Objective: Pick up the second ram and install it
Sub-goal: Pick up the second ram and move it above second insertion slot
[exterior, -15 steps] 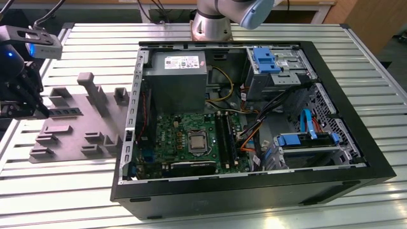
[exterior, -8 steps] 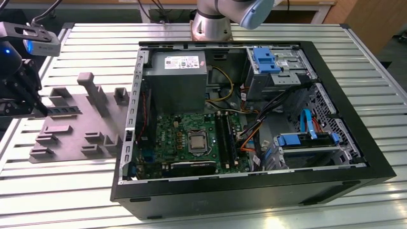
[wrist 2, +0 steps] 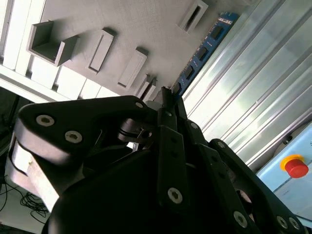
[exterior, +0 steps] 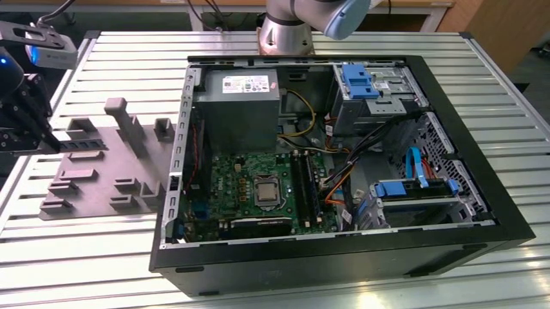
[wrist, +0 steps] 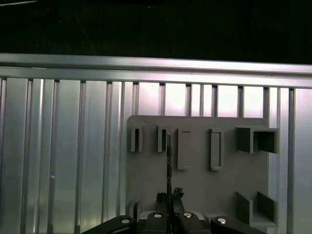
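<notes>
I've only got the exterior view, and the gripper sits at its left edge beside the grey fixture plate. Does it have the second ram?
Observer: Yes. In the second wrist view the gripper is shut on one end of the second ram, a blue board with dark chips.
Operator: Is the stick clear of the plate?
Observer: I cannot tell. In the first wrist view it shows edge-on, as a thin dark line over the grey fixture plate, beside a narrow slot.
Operator: Anything near the table edge?
Observer: The second wrist view shows a red button on a yellow base, past the slatted table.
</notes>
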Controlling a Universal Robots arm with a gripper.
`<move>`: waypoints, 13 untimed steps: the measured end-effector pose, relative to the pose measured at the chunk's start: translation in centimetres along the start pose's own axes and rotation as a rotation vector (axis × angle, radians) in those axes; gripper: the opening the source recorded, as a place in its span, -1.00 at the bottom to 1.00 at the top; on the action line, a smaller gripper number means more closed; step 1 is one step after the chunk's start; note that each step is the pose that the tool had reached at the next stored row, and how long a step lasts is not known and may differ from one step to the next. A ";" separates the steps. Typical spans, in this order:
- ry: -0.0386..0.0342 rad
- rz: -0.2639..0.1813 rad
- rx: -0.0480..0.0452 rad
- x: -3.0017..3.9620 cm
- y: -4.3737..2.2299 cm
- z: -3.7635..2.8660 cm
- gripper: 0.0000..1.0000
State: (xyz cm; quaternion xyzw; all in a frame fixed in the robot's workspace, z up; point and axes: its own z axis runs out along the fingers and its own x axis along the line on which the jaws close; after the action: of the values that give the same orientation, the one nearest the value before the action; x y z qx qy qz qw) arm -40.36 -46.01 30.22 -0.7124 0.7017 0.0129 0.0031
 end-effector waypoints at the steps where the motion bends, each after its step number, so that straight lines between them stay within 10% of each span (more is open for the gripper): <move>1: 0.0001 0.003 0.0000 0.00 0.00 -0.08 -0.71; 13: 0.0006 0.029 0.0006 -0.05 0.02 -1.67 -0.71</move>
State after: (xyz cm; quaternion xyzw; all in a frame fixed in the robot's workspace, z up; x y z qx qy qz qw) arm -40.36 -46.00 31.89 -0.7023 0.7118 0.0125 0.0029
